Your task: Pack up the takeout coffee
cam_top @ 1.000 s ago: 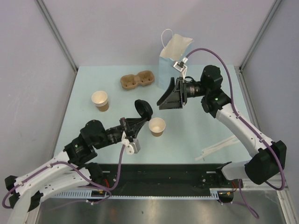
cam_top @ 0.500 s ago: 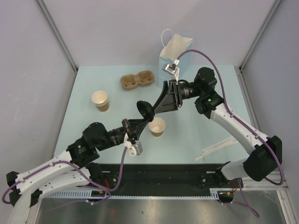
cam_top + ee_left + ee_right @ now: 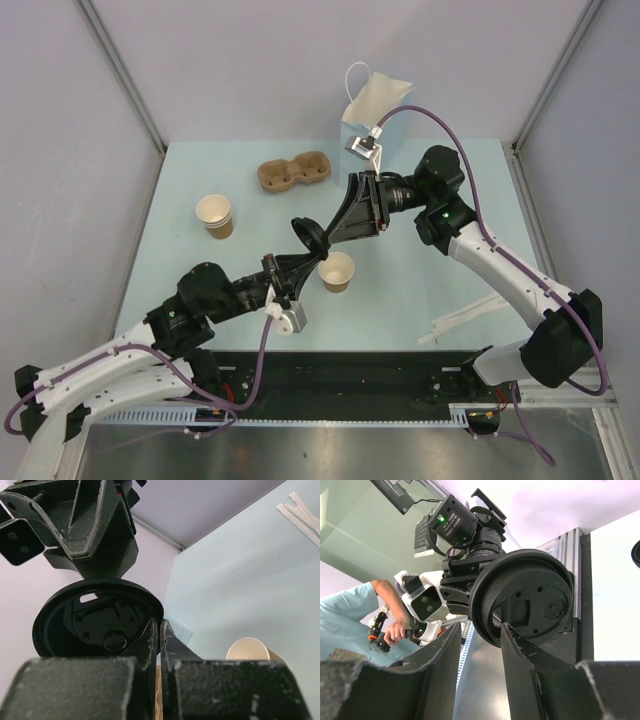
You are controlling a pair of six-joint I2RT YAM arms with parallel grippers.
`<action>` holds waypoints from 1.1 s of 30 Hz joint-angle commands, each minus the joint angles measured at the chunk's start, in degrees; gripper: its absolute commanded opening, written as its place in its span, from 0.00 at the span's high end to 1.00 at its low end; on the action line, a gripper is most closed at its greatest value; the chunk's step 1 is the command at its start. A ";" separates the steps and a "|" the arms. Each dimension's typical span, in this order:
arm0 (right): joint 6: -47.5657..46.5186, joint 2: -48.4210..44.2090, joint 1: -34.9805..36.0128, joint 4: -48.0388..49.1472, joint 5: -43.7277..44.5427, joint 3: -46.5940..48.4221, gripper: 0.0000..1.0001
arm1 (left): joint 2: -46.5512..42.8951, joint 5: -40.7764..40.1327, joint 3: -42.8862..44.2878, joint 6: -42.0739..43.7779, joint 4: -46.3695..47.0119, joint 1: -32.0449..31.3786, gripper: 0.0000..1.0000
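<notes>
Takeout coffee unseen; 2 cups (image 3: pixel 214 215) (image 3: pixel 336 271) empty

Links (image 3: pixel 510 275) seen white, joints (image 3: pixel 205 290) black, both sides. Purple cable (image 3: pixel 430 107) looped behind right end effector (image 3: pixel 481 640); same routed behind left end effector (image 3: pixel 159 630). Fingers (image 3: pixel 437 665) matte black, scuffed grey. Green LED (image 3: pixel 441 212) lit behind left end effector.
</notes>
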 commanded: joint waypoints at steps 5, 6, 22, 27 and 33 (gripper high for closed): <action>2.04 -0.14 0.36 4.55 -0.34 2.02 0.58 | 0.96 0.59 0.08 0.36 0.71 -0.92 1.00; 1.87 -0.05 0.28 4.29 -0.17 2.02 0.58 | 1.22 0.59 0.08 0.10 0.71 -1.10 1.00; -6.14 -1.10 1.07 -3.89 0.19 2.02 0.99 | 2.10 -1.43 0.78 -2.01 0.71 -1.19 1.00; -4.64 -1.63 0.10 -0.99 -0.08 2.02 1.00 | 0.62 -3.19 0.78 -2.10 -2.71 -1.27 0.87; -3.50 -1.89 -3.24 0.24 1.07 2.02 1.00 | -4.30 -6.88 1.39 -4.65 -10.26 -1.27 0.39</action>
